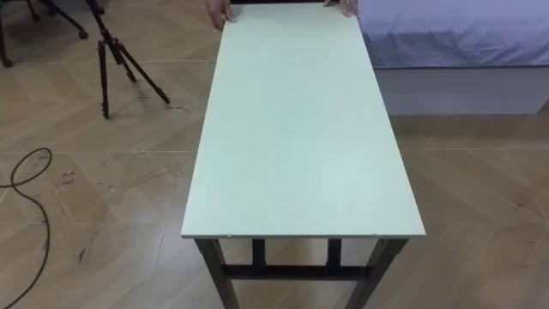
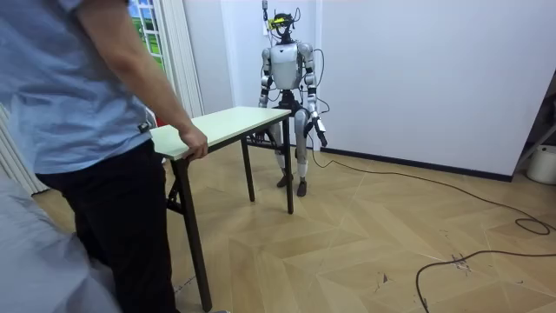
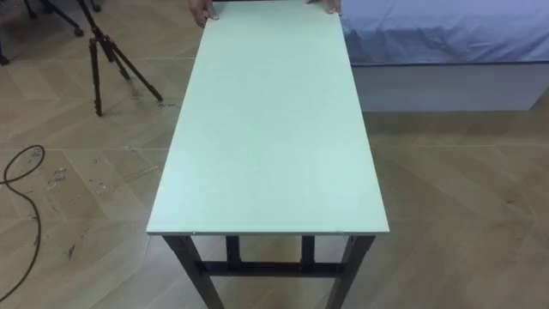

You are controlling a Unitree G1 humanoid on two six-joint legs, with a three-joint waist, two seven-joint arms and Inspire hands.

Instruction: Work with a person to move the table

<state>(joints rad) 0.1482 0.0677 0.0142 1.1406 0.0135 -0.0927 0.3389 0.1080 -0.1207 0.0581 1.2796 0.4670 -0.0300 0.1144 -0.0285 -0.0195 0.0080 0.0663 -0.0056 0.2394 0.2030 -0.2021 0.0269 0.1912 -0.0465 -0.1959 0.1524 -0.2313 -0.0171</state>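
The table [image 1: 300,129] stands between the robot and a person, and the person's hands [image 1: 221,14] hold its far edge. The robot's left hand [image 2: 322,132] hangs beside the near edge, apart from it — open or closed, one cannot tell.

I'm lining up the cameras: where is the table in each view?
Left eye view: table runs up the middle, near end at the bottom.
Right eye view: the same, a little further left.
Room view: left of centre, between person and robot.
Shared landmark: the person's hand on the table's far end.
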